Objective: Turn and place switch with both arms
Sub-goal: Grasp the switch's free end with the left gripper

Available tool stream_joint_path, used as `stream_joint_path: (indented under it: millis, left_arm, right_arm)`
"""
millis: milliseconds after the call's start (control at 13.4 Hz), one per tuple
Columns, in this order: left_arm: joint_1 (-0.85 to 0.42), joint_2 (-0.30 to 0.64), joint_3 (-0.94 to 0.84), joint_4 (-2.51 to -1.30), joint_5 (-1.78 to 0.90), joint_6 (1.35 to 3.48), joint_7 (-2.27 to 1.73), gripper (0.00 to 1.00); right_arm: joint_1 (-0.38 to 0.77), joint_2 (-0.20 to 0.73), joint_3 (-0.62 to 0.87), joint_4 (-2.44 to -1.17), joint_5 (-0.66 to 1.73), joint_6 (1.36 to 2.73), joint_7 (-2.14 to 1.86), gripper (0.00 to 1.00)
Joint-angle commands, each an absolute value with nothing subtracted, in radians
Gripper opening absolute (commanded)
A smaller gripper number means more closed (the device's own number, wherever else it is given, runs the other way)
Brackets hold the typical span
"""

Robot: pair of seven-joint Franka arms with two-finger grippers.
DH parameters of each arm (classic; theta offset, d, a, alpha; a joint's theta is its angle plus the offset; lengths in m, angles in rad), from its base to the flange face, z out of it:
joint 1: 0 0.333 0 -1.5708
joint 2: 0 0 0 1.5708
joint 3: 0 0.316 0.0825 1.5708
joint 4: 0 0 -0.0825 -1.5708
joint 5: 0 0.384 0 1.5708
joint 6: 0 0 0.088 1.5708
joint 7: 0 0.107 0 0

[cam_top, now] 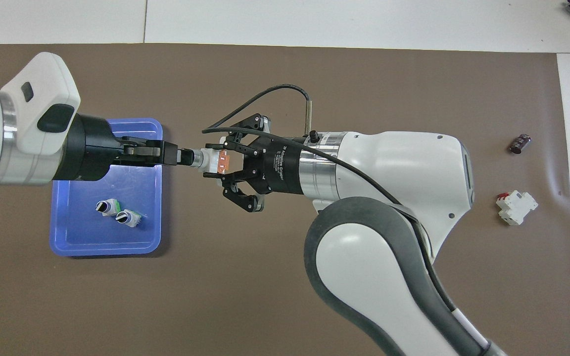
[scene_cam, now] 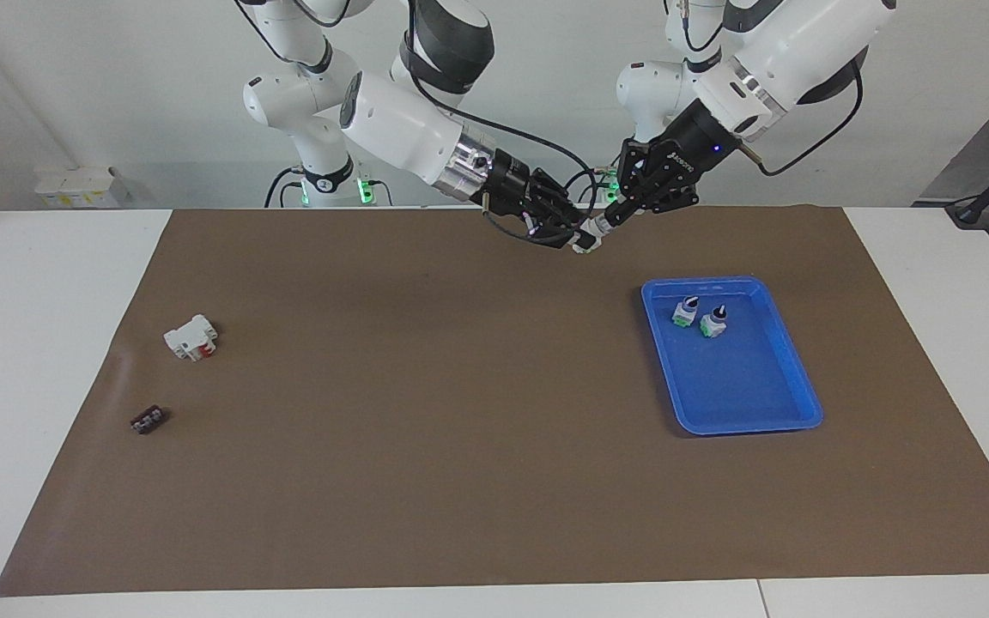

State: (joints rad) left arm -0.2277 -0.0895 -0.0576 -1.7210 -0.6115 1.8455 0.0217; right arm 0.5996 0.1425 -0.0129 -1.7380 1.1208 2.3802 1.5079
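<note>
Orange face up, white body, silver collar: that is my switch (cam_top: 212,161), held in the air between both claws over the brown mat (cam_top: 285,296), near the middle of it. From the overhead view I go across. My left gripper (cam_top: 186,157) is clamped tight on the black knob, over the edge of the blue tray (cam_top: 67,242). Next, my right gripper (cam_top: 215,160) is closed on the switch's base block, fingertips pinching it while the outer links splay wide (they look open, they are not). Count: one switch in hand, two more switches (cam_top: 119,211) lying side by side in the tray, one tray. Toward the right arm's end of the table I see one white block with a red part (cam_top: 515,207) and one small dark piece (cam_top: 520,143) farther out.
</note>
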Motion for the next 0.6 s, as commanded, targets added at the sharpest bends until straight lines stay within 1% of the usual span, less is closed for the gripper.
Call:
stream_joint_path:
  millis: [0, 224, 523]
  left_arm:
    - [-0.216, -0.104, -0.043, -1.749, -0.595, 1.870, 0.158, 0.00]
    - [-0.192, -0.104, -0.035, -1.738, -0.635, 1.865, 0.282, 0.00]
    - [-0.189, -0.104, -0.035, -1.724, -0.635, 1.867, 0.382, 0.00]
  right_arm:
    - [0.594, 0.137, -0.015, -1.730, 1.134, 2.370, 1.517, 0.00]
    - [0.594, 0.135, -0.015, -1.732, 1.134, 2.368, 1.517, 0.00]
    - [0.592, 0.132, -0.015, -1.735, 1.134, 2.368, 1.517, 0.00]
